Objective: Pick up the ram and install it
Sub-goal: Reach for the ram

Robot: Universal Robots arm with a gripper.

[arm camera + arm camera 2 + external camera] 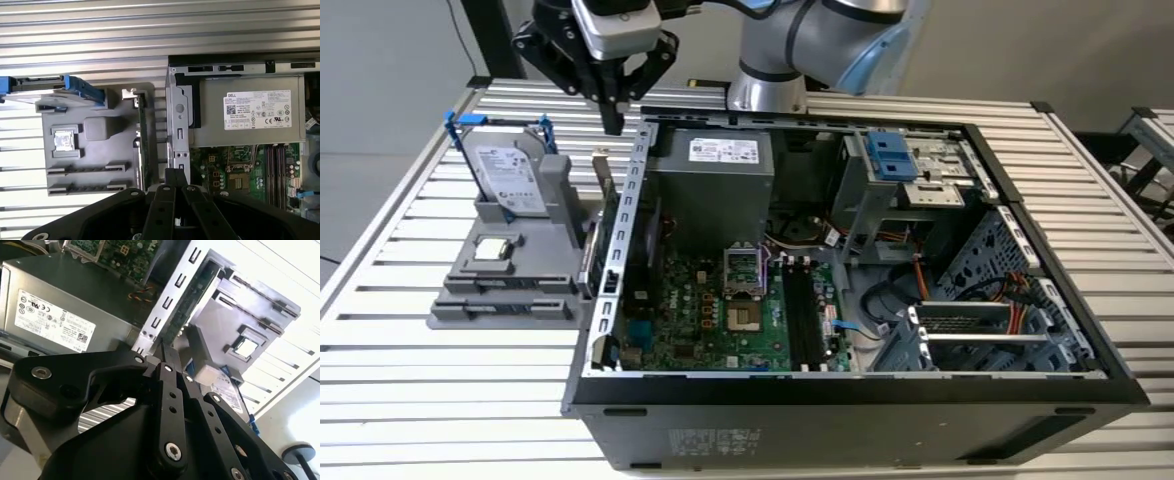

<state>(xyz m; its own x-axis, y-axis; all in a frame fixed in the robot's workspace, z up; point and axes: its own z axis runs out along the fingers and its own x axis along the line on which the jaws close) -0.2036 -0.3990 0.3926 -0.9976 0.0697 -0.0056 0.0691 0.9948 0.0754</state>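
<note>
step: lining up the pick, nothing grabbed | gripper [611, 124] above the ram [141, 137], jaws pinched together, empty | ram on edge in grey holder [95, 160], exterior view's left of case [854, 405] | I reckon the grab needs jaws spread over its thin edge

Slatted metal table [440, 370] — pale, ribbed top. Bearing: one grey parts holder [507, 300], toward the exterior view's left; one open black computer case [854, 425] — just beside it.
</note>
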